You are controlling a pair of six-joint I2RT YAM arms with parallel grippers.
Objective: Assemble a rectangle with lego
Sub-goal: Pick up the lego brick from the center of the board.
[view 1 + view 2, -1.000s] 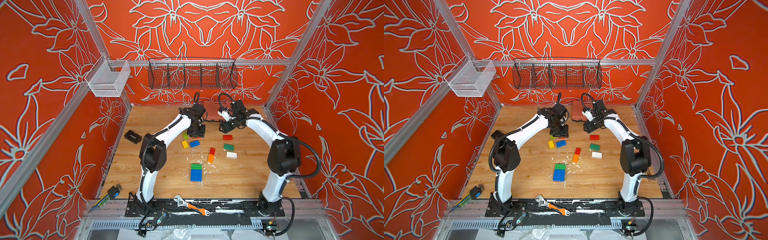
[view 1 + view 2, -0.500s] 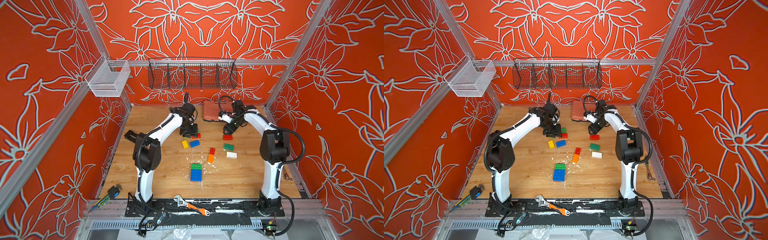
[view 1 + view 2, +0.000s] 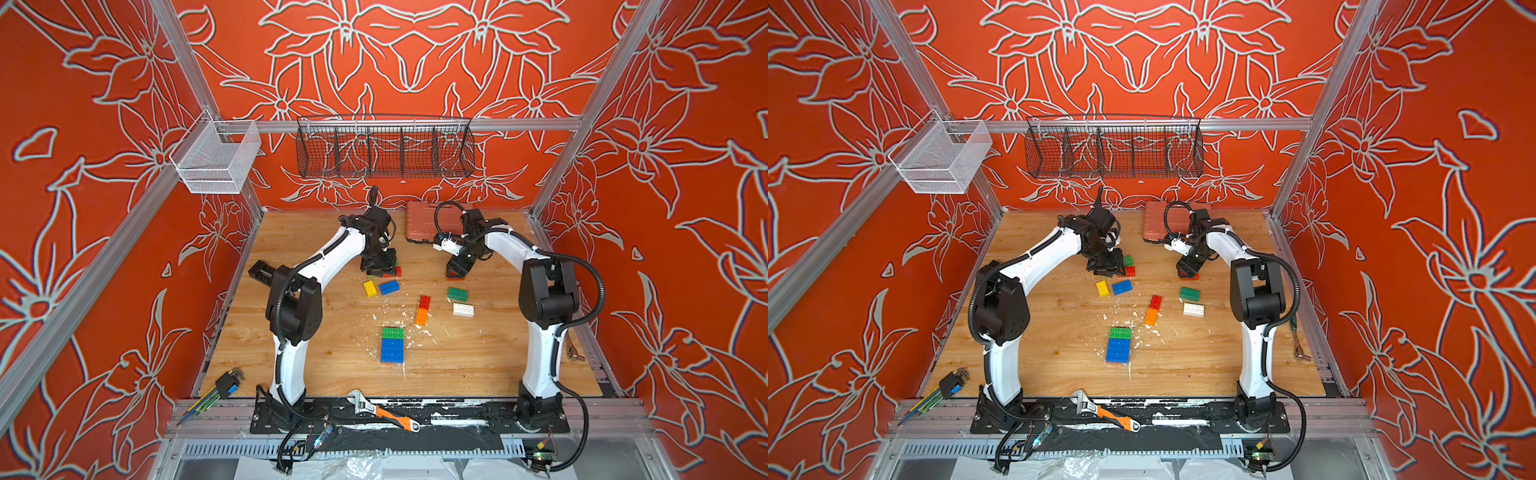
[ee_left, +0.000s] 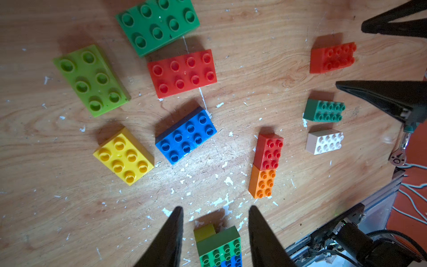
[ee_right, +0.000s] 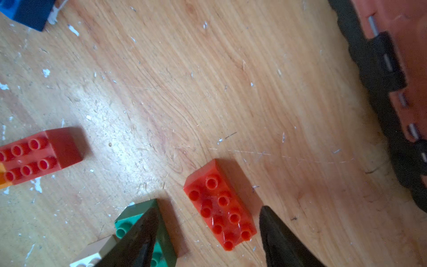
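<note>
Loose lego lies on the wooden table (image 3: pixel 316 357). My left gripper (image 4: pixel 216 208) is open and empty, hovering at the back centre (image 3: pixel 380 268) over a lime brick (image 4: pixel 91 79), a dark green brick (image 4: pixel 158 25) and a red brick (image 4: pixel 182 72). Nearby lie a yellow brick (image 3: pixel 369 288) and a blue brick (image 3: pixel 389 286). My right gripper (image 5: pixel 209 208) is open, its fingers either side of a lone red brick (image 5: pixel 220 205) without touching it. A joined green and blue block (image 3: pixel 392 345) lies nearer the front. A red and orange pair (image 3: pixel 423 309), a dark green brick (image 3: pixel 457 294) and a white brick (image 3: pixel 463 310) lie at centre right.
A salmon ribbed case (image 3: pixel 424 222) lies at the back, just behind the right arm. A wrench (image 3: pixel 382 415) and hex keys (image 3: pixel 216 390) lie at the front edge. A black wire basket (image 3: pixel 384 151) and a white mesh basket (image 3: pixel 216 160) hang on the frame. White flecks litter the wood.
The right gripper has come down and forward toward the bricks. The left one shifted slightly left; the right one settled over the lone red brick. No brick has moved.
</note>
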